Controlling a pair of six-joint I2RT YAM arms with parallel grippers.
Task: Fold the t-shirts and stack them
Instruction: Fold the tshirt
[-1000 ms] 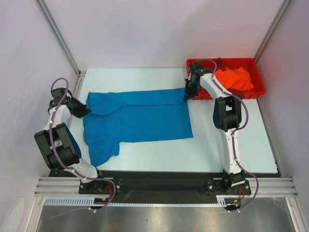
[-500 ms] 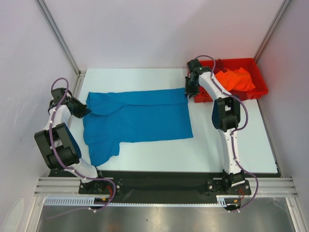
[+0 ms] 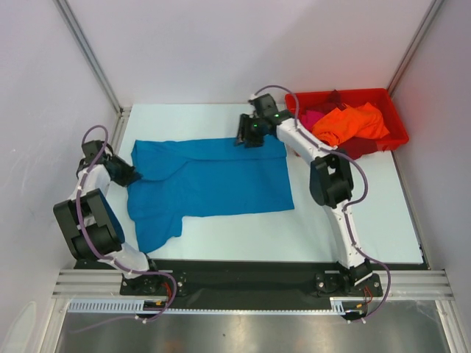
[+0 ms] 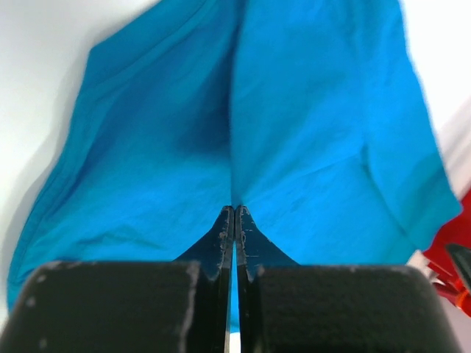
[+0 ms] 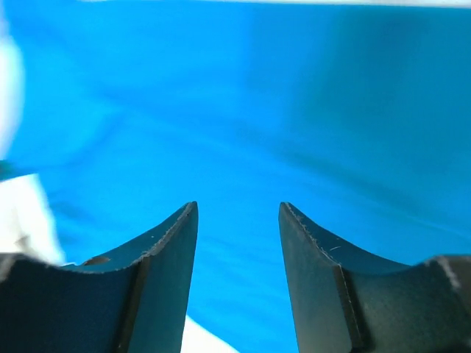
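The left gripper is clamped shut on the teal-blue t-shirt. In its wrist view the two fingers are pressed flat together, and a ridge of the cloth is drawn up to their tips. This grip is taken at the end of the shirt lying farthest from the red bin, well apart from it.

The right gripper is held with its jaws half open and nothing caught between them. In its wrist view mostly teal cloth is seen below the fingertips. Whether the cloth is touched by them cannot be told. This gripper is placed over the shirt's back edge, to the left of the bin and near it.

The teal-blue t-shirt is laid out mostly flat on the white table, stretching leftward away from the bin. Its square end is turned toward the bin. A sleeve is spread toward the near edge at the end away from the bin, and some folds are gathered around the left gripper.

Inside the bin, an orange t-shirt is heaped on top. A magenta-pink t-shirt is tucked at the bin's left end, and a dark red t-shirt is seen along the bin's near wall.
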